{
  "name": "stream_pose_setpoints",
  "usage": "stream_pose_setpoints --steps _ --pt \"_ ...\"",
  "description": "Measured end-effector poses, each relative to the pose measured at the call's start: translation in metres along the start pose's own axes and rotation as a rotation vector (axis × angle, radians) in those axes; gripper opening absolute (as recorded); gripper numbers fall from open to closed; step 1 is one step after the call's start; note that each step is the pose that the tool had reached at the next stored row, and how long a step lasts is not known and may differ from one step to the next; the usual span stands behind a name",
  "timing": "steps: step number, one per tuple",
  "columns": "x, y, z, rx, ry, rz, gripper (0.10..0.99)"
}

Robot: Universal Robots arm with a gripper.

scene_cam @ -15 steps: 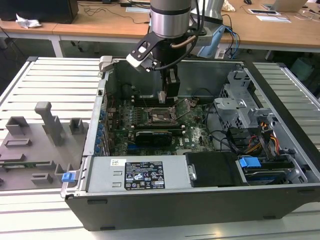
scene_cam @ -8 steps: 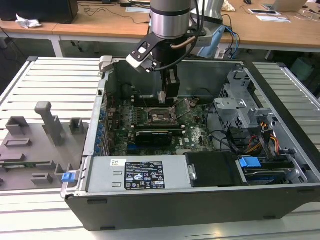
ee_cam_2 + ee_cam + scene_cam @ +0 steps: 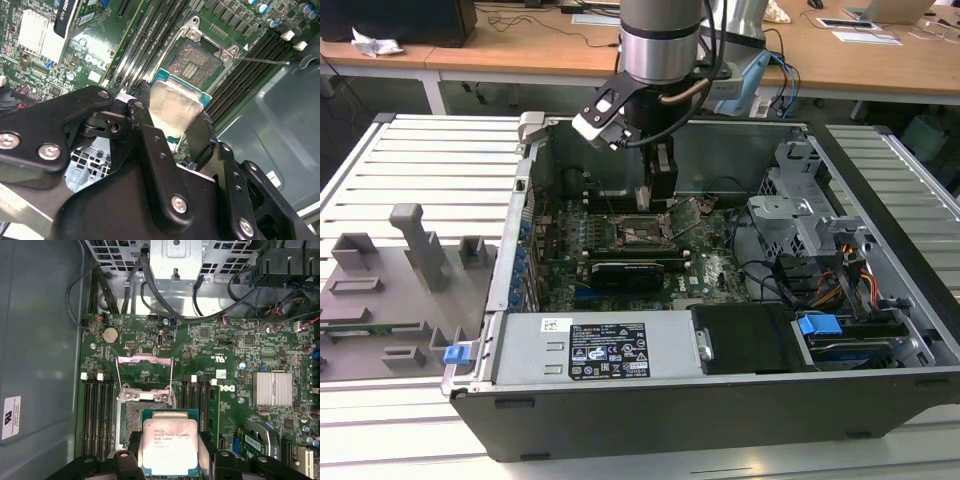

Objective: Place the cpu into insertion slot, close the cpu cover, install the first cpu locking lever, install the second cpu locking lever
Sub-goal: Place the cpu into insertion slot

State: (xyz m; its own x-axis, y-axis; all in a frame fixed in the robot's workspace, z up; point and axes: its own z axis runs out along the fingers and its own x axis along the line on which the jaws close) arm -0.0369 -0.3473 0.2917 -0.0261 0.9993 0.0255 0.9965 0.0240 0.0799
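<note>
My gripper (image 3: 172,462) is shut on the cpu (image 3: 170,442), a silvery square chip with a green rim that sits between the black fingers (image 3: 125,460). The chip hangs just above the insertion slot (image 3: 135,417), offset so the dark pinned centre still shows beside it. In the second wrist view the cpu (image 3: 172,105) is tilted over the near edge of the insertion slot (image 3: 192,60). The cpu cover (image 3: 145,372) is swung open and stands to the right of the socket in the exterior view. A thin locking lever (image 3: 260,61) sticks out sideways. In the exterior view the gripper (image 3: 655,200) reaches down into the case over the insertion slot (image 3: 642,232).
Black memory slots (image 3: 97,410) flank the socket on both sides. A black graphics card (image 3: 625,272) lies in front of it, with a power supply (image 3: 590,350) at the case front. The drive cage (image 3: 800,215) and cables stand at the exterior view's right, and a grey fixture plate (image 3: 400,270) at its left.
</note>
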Motion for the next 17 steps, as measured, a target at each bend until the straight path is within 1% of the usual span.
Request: stream_pose_setpoints --steps 9,14,17 --pt "-0.0001 -0.0003 0.004 0.0 -0.0001 0.001 0.529" --pt "0.0023 -0.0008 0.0115 0.0 -0.0004 0.007 0.529" --pt "0.0022 -0.0022 0.0129 0.0 -0.0006 0.007 0.529"
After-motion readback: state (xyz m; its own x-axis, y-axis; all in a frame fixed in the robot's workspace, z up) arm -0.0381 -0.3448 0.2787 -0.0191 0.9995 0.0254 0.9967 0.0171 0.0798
